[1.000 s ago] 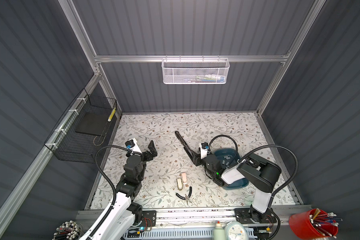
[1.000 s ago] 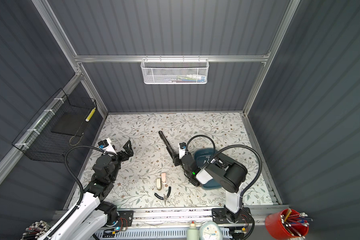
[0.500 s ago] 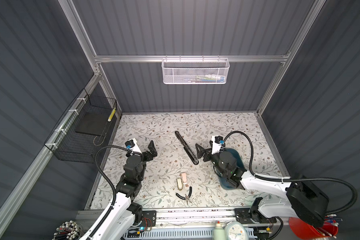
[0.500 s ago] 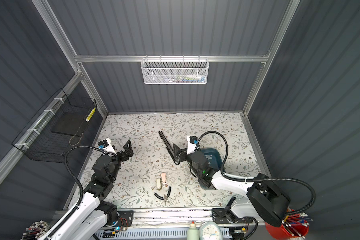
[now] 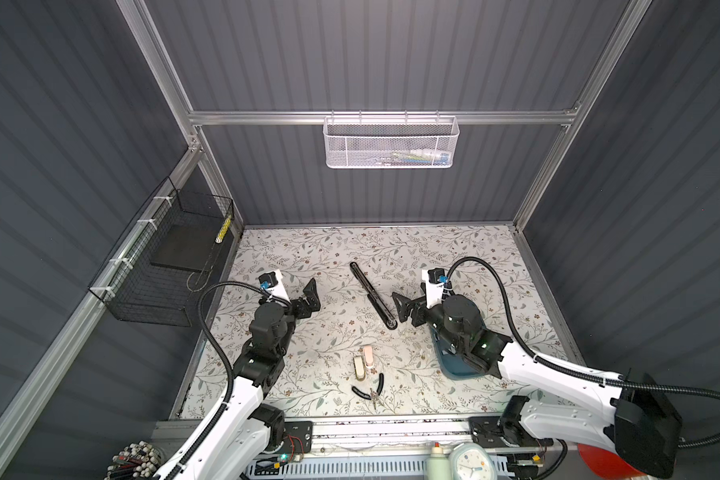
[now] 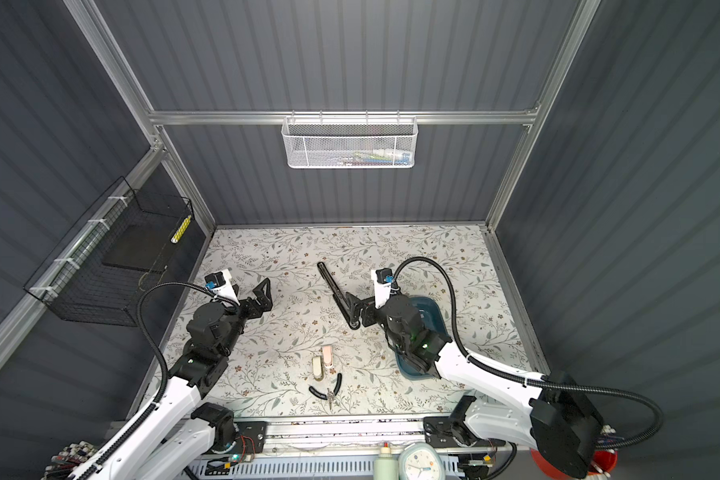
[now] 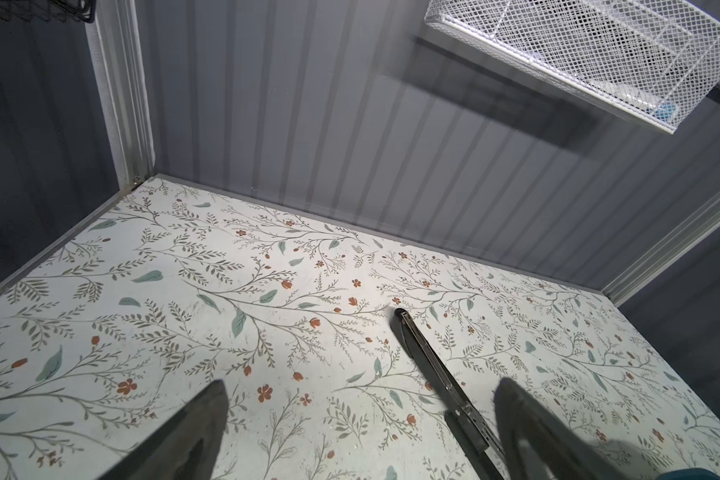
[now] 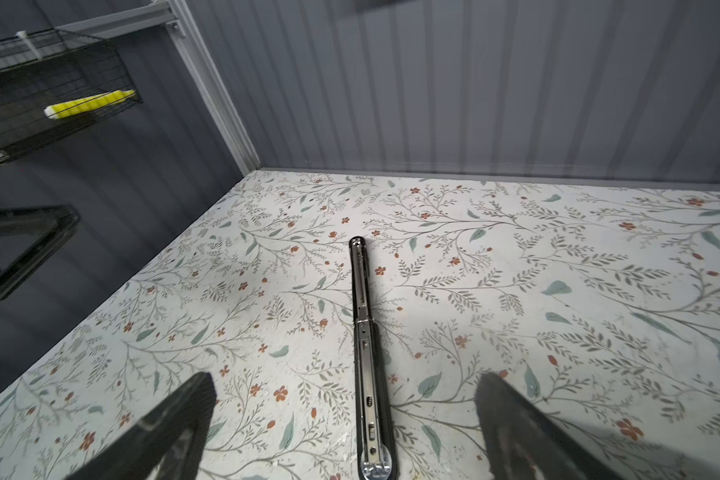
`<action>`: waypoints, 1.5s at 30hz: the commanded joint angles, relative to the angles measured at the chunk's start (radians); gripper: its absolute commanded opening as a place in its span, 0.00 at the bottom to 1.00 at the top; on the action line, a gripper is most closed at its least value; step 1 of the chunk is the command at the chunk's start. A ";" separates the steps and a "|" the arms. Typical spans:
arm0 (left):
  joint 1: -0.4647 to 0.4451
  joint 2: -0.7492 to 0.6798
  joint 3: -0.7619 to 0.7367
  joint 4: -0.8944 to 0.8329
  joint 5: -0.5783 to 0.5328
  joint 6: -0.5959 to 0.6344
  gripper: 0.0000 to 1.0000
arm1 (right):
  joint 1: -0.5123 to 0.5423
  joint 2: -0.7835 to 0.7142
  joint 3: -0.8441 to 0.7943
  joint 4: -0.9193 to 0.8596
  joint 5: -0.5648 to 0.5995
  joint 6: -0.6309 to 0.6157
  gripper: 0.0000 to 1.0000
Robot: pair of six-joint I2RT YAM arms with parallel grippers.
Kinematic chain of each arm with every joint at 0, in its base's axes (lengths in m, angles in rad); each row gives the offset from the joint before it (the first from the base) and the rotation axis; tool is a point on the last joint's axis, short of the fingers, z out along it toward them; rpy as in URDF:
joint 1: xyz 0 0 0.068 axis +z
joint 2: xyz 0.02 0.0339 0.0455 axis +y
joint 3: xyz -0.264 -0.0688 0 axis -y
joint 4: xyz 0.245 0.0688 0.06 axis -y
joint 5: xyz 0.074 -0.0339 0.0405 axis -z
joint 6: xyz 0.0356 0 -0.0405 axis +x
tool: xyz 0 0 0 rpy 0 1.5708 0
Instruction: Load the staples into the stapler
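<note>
Right wrist view shows the black stapler (image 8: pixel 365 332) lying unfolded and flat on the flowered tabletop (image 8: pixel 558 291), with its silver metal channel facing up. The right claw (image 8: pixel 347 386) is wide open and holds nothing. The end of the stapler nearest to this camera lies between the two fingers (image 8: pixel 175 424), and neither finger touches it. In both top views this claw is just beside that same end of the stapler.

The left claw (image 5: pixel 312 297) is wide open too and holds nothing. It is well apart from the stapler, on its left side in both top views.

Past the stapler's end that is beside the right claw, toward the front edge of the tabletop, two small pale objects (image 5: pixel 362 365) lie side by side, and black pliers (image 5: pixel 368 390) lie just beyond them. A teal bin (image 6: pixel 433 305) stands near the stapler, partly under the right arm. The staples I cannot make out in any view.
</note>
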 commanded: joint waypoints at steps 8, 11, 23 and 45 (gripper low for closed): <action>0.004 0.068 0.144 -0.101 0.261 0.110 0.99 | -0.001 -0.233 -0.208 0.072 -0.385 -0.265 0.99; 0.005 0.102 0.261 -0.213 0.363 0.084 1.00 | -0.001 -0.249 -0.197 0.047 -0.374 -0.261 0.99; 0.005 0.177 0.771 -0.485 0.550 0.213 1.00 | -0.002 -0.311 -0.146 -0.055 -0.146 -0.216 0.99; -0.518 0.520 0.768 -1.205 0.369 1.614 0.65 | -0.194 -0.444 -0.195 -0.136 -0.032 -0.001 0.99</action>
